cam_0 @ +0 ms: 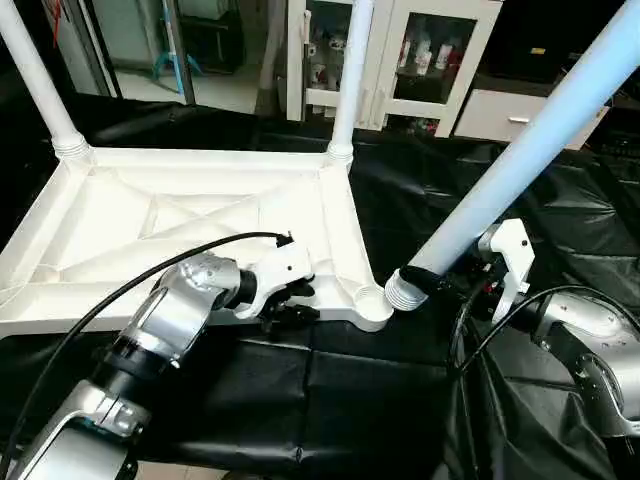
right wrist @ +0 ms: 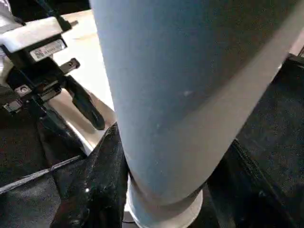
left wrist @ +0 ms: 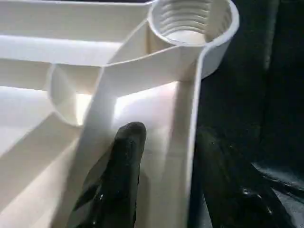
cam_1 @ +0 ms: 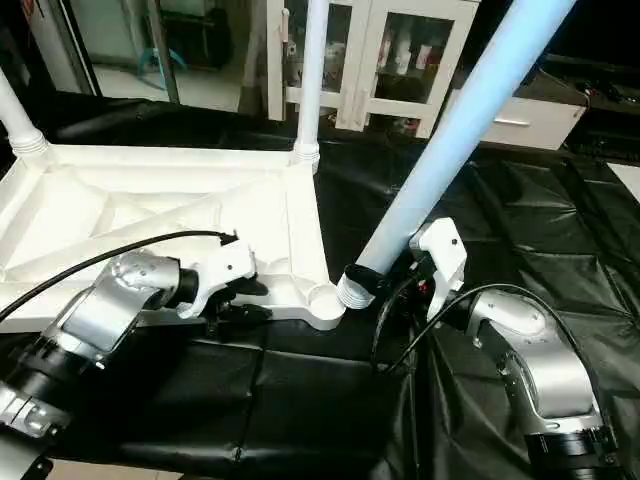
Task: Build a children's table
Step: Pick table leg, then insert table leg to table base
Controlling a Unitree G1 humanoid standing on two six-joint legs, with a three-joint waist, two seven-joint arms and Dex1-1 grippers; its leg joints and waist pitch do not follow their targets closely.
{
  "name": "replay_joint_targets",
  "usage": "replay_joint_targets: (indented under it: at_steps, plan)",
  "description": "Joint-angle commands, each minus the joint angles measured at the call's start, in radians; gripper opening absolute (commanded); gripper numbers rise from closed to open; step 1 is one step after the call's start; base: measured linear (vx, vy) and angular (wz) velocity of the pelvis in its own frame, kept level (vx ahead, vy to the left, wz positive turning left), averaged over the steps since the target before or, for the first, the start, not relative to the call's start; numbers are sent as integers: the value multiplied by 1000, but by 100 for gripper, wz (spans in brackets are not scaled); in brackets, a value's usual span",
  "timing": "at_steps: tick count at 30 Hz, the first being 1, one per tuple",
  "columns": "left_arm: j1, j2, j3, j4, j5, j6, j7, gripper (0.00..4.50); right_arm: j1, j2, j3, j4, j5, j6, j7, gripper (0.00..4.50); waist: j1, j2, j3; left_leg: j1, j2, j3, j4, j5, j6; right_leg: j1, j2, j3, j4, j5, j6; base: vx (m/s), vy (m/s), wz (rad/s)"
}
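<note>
The children's table top [cam_0: 150, 220] lies upside down on the black-draped worktable, ribs up. Two white legs [cam_0: 40, 80] [cam_0: 350, 70] stand upright in its far corners. The near right corner socket [cam_0: 372, 298] is empty, and its threads show in the left wrist view [left wrist: 192, 19]. My left gripper [cam_0: 290, 310] is open astride the near rim just left of that socket, with one finger [left wrist: 126, 156] inside the rim and the other outside. My right gripper [cam_0: 430, 280] is shut on a third leg [cam_0: 530, 150], tilted up to the right. That leg's threaded end [cam_0: 405, 292] hangs just right of the socket.
Black cloth [cam_0: 350, 400] covers the worktable around and in front of the top. Loose black cables run along my left forearm [cam_0: 150, 270] and loop beside my right wrist [cam_0: 470, 330]. White glass-door cabinets [cam_0: 420, 60] and a drawer unit [cam_0: 500, 115] stand behind the table.
</note>
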Motion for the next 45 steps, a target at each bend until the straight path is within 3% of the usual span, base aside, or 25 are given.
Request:
replay_joint_targets:
  at_steps: [1,2,9,10,17,28,32,36,40,41,42,44,45]
  plan:
    - [-14,-9,-23,25,-2,-20,-8,196,3,-14,-13,-26,8,8,6,186,1,5,-60,16,116,-56,-73,-81,39,40,-128,77,-66,51,-227,0,0,0]
    - [-14,-10,-29,40,-2,-27,-18,196,2,-14,-13,-25,8,8,5,186,1,9,-61,16,117,-56,-73,-83,37,40,-128,77,-65,53,-228,0,0,0]
    - [-25,-11,-39,84,-2,-44,-33,179,-2,-17,-13,-25,10,11,7,186,1,3,-59,16,118,-56,-74,-93,33,40,-129,77,-66,41,-230,0,0,0]
    - [-26,-12,-37,85,-4,-42,-35,150,-2,-16,-12,-26,11,12,8,186,1,4,-60,17,118,-56,-74,-94,32,41,-130,77,-67,33,-228,0,0,0]
    - [-24,-14,-39,94,-9,-45,-47,97,-5,-16,-5,-23,15,17,17,186,1,3,-61,17,118,-55,-73,-79,36,40,-129,77,-64,46,-226,0,0,0]
    - [1,-18,-28,94,-8,-33,-17,19,-26,0,-37,-18,106,118,21,186,1,1,-60,16,119,-55,-74,-81,36,40,-130,77,-65,36,-230,0,0,0]
    - [8,-18,-34,88,3,-17,-7,9,-40,1,-46,-5,121,151,17,186,0,3,-60,17,119,-55,-74,-85,29,39,-130,76,-66,24,-226,0,0,0]
    - [36,-24,-51,38,53,121,68,9,-126,13,-24,78,49,209,-91,186,-8,10,-62,19,117,-55,-74,-77,5,38,-129,76,-63,26,-239,0,0,0]
    - [47,-41,-42,4,55,176,103,9,-148,15,-11,91,48,234,-96,186,-6,7,-61,15,114,-52,-70,-65,13,43,-129,78,-64,52,-246,0,0,0]
    - [50,-43,-41,-6,53,182,105,9,-151,15,-8,89,52,241,-93,186,-7,2,-62,14,115,-53,-71,-60,21,45,-128,77,-64,59,-243,0,0,0]
    - [66,-51,-42,-53,30,172,84,9,-163,14,18,95,42,251,-82,186,-8,-3,-62,14,115,-53,-71,-59,28,45,-128,76,-64,53,-240,0,0,0]
    - [75,-51,-50,-75,21,145,66,9,-172,15,32,101,36,256,-74,186,-10,1,-61,14,115,-53,-70,-63,33,43,-129,76,-66,29,-237,0,0,0]
    - [81,-50,-55,-88,18,134,58,9,-179,16,43,106,34,264,-68,186,-12,-2,-60,14,116,-54,-71,-67,33,43,-129,76,-68,9,-234,0,0,0]
